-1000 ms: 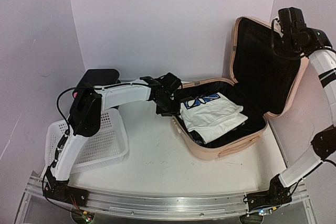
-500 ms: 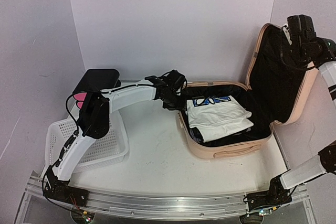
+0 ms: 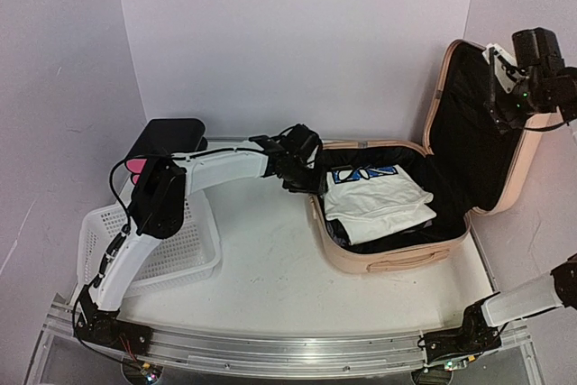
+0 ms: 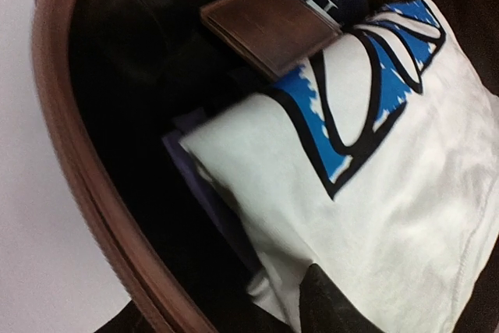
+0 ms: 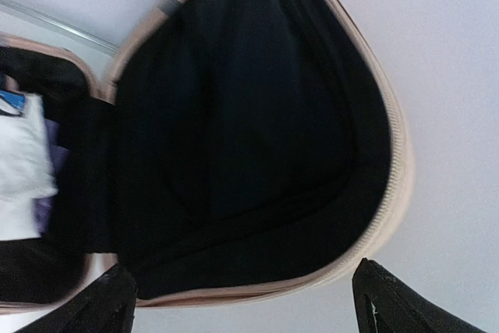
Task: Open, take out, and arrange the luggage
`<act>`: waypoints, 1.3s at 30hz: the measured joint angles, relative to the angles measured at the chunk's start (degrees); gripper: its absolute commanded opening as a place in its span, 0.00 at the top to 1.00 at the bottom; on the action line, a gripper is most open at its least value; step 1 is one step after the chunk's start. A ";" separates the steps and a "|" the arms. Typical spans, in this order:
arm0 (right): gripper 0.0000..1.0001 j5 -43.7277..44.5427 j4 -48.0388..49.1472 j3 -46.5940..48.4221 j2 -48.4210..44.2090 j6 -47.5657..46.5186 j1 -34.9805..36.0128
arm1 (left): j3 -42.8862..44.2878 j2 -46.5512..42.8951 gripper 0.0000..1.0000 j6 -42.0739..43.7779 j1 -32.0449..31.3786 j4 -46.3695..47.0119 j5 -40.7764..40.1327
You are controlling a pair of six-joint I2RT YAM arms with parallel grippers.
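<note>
Between the right claw's (image 5: pixel 249 303) wide-spread, empty fingers, the peach-pink hard-shell suitcase (image 3: pixel 388 263) is lying open, its black-lined lid (image 5: pixel 234 115) raised. The left claw (image 3: pixel 305 173) is hovering at the suitcase's left rim, its fingers opening astride it; the folded white-and-blue shirt (image 3: pixel 379 200) is lying inside.

The luggage (image 3: pixel 397 259) has a smooth, faintly sheened peach hard shell and a matt black cloth lining (image 3: pixel 469 123), the shirt (image 3: pixel 379 200) is soft white printed cloth, the wallet (image 4: pixel 269 25) looks like worn brown leather, the basket (image 3: pixel 180 250) is white plastic mesh, and the rail (image 3: pixel 297 349) is bare metal.
</note>
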 measured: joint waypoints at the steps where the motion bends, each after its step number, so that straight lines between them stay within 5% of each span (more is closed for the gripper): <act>1: 0.02 -5.27 -1.16 1.53 -0.39 1.77 -0.04 | -0.98 -0.48 0.35 0.57 -0.20 0.28 0.98; 5: 0.02 -26.91 -3.67 5.42 -2.82 7.76 -0.07 | -4.98 -2.14 0.16 2.49 -1.44 0.48 5.55; 10: 0.02 -51.41 -3.58 5.97 -1.46 15.10 -0.07 | -8.79 -4.79 0.08 4.96 -1.84 1.05 8.83; 14: 0.02 -62.86 -1.31 -1.31 2.62 19.96 0.42 | -14.60 -10.62 0.03 6.80 -1.11 0.61 11.39; 22: 0.02 -57.51 -0.07 -18.95 9.53 23.21 5.81 | -35.85 -36.37 0.01 10.25 1.11 1.55 11.19; 30: 0.02 -50.05 -0.37 -25.59 11.37 28.59 7.21 | -59.34 -61.57 0.01 -2.36 4.20 -2.23 -6.49; 34: 0.02 -48.59 0.59 -27.65 11.13 30.84 7.21 | -66.34 -62.36 0.01 -9.97 4.22 -5.05 -11.21; 39: 0.02 -48.48 1.38 -28.61 9.77 32.20 7.21 | -65.59 -54.18 0.20 -12.63 4.22 -5.44 -12.55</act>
